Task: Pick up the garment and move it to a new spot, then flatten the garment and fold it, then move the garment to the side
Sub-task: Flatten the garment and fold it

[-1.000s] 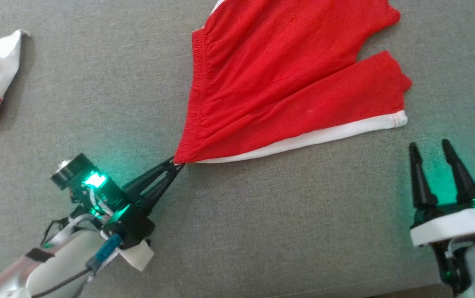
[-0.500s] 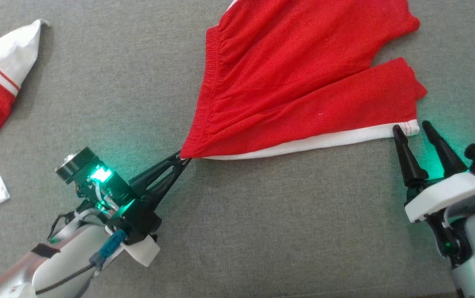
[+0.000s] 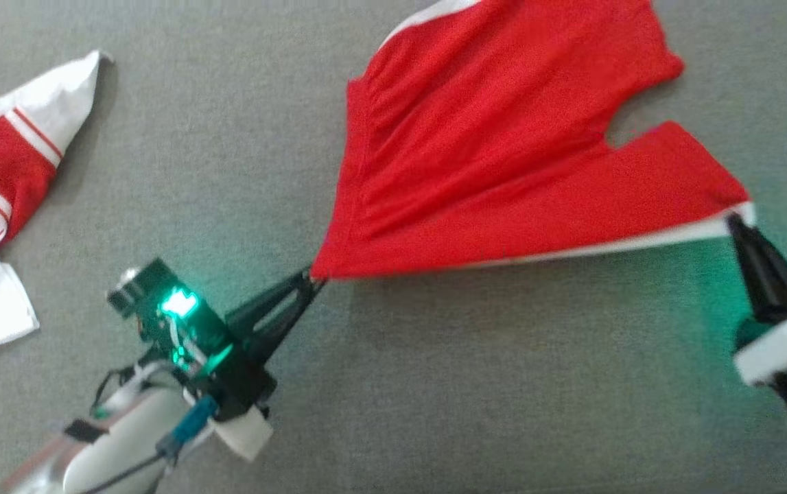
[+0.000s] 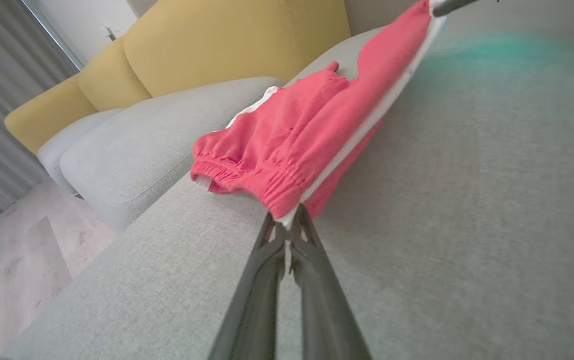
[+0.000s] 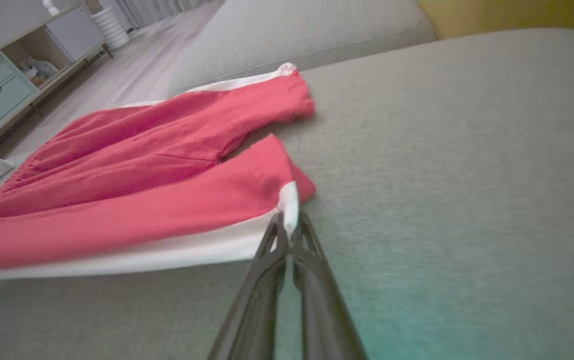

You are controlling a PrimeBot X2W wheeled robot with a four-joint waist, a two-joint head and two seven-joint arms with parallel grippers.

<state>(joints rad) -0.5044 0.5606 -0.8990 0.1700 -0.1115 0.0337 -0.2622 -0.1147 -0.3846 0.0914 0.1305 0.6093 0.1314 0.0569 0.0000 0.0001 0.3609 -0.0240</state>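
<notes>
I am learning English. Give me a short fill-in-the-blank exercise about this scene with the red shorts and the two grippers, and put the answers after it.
1. The left gripper is shut on the ____ corner of the red shorts.
2. The right gripper is shut on a leg hem whose trim is ____.
3. The shorts lie on a ____ sofa seat.
4. In the left wrist view, the back cushions are ____.

Answers: waistband; white; grey; yellow
</notes>
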